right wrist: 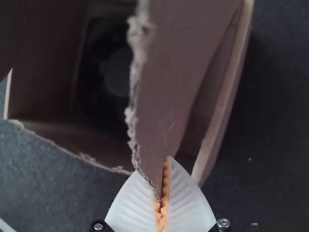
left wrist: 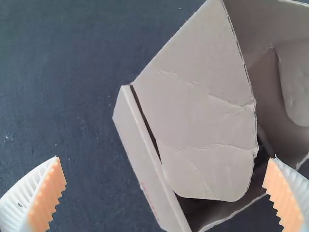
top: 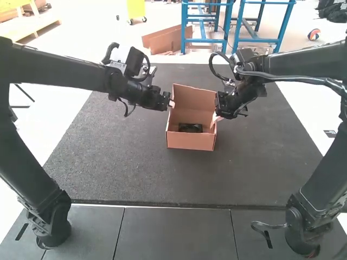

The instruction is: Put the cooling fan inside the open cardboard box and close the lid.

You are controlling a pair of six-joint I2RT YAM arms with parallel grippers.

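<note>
The open cardboard box [top: 190, 142] stands mid-mat with its lid [top: 194, 97] raised at the back. The black cooling fan [top: 191, 128] lies on the box floor, dim in the right wrist view [right wrist: 111, 72]. My left gripper [top: 169, 103] hovers at the box's left wall, open. In its own view its orange pads [left wrist: 46, 193] stand wide apart on either side of the left side flap [left wrist: 203, 140]. My right gripper [top: 218, 115] is shut on the right side flap [right wrist: 183, 82], whose torn edge is pinched between the fingertips [right wrist: 163, 193].
The box rests on a dark grey mat [top: 108, 157] with open room all around it. Both arms reach in from the sides, above the mat. The mat's front edge [top: 179, 205] meets the black table panels.
</note>
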